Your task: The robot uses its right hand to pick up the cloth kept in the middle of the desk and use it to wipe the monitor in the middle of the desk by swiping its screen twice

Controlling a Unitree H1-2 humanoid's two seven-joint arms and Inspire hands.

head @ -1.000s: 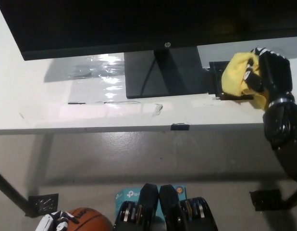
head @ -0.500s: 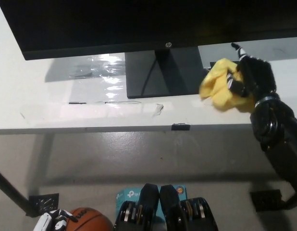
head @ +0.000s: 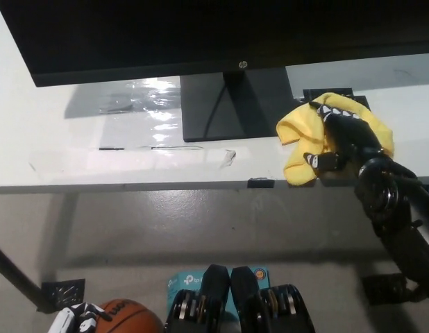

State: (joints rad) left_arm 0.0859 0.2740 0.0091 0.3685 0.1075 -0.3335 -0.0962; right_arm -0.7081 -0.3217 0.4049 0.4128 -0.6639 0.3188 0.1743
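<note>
Cloth [head: 303,142] is under the right hand [head: 339,139]: the black fingers [head: 314,159] are open over the yellow fabric, which bulges out on both sides of the hand and hangs a little below it, over the front part of the desk [head: 76,156]. Pick-up, the first part of the task, was done earlier, and the hand is now letting the cloth go. What is left is to draw the hand away from the cloth, in my judgement, because the hand with the cloth is low, near the desk edge, and the monitor [head: 200,35] screen is well above and to the left of it in the picture, with no contact between cloth and screen. The monitor stand [head: 228,107] is just to the left of the cloth, and a small dark object [head: 329,92] on the desk shows just above the hand (what it is, I cannot tell). The white left hand [head: 72,320] rests far from the work, at the lower left corner, next to an orange ball [head: 128,318]; only a small part of it is visible, so whether it is open or closed I cannot tell.
</note>
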